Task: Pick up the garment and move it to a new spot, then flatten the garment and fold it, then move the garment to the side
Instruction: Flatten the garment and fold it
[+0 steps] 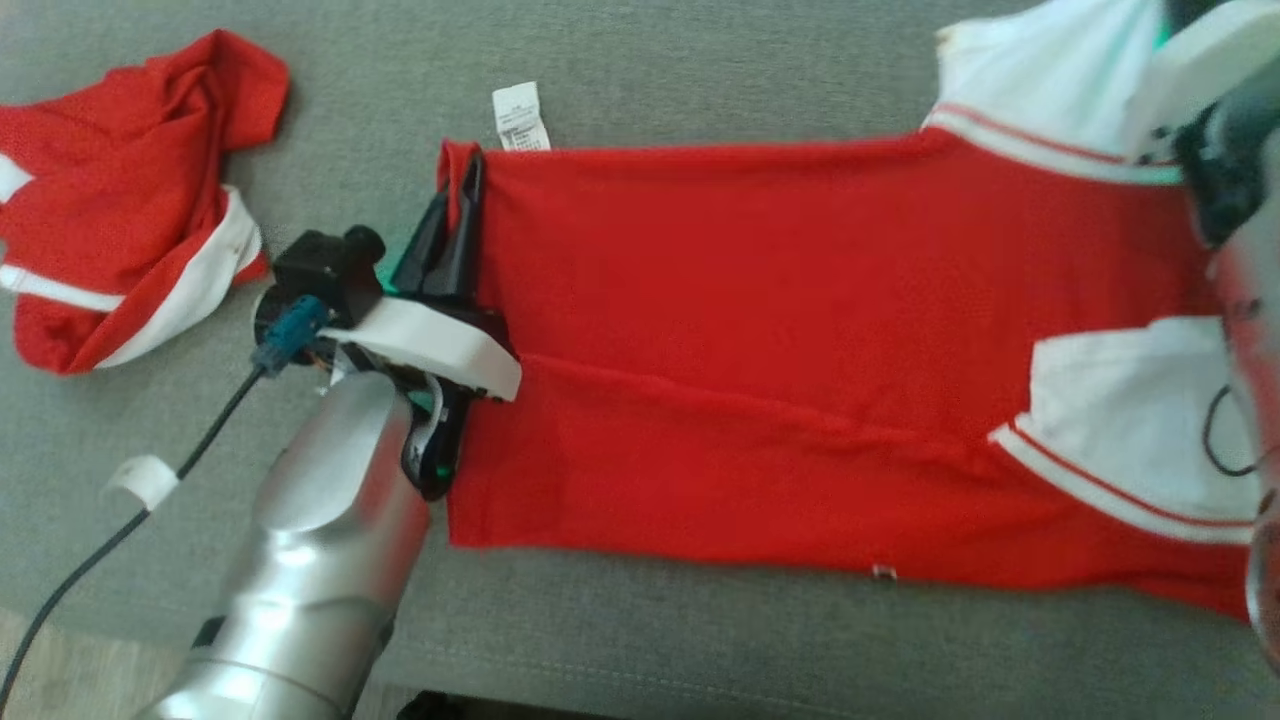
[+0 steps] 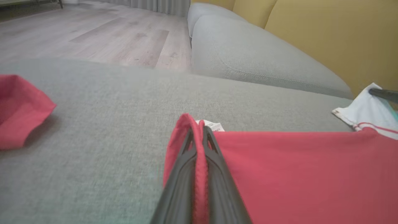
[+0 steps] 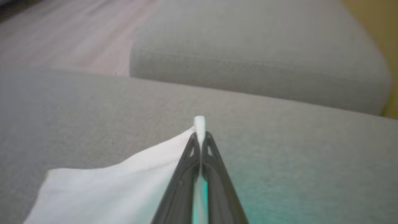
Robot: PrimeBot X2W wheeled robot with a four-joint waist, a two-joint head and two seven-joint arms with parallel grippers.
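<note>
The left arm [image 1: 320,540] reaches low and forward, left gripper [image 2: 199,130] clamped on the shirt's [image 1: 780,330] edge. The right gripper [image 3: 200,134] pinches its far end, shirt flat between them.

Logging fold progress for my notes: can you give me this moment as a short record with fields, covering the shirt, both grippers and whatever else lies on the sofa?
surface: grey sofa cushion
garment: red shirt, spread flat
left gripper: shut on the shirt's red hem corner
right gripper: shut on the edge of a white sleeve
other: crumpled red-and-white garment, apart at the left; care label by the hem
</note>
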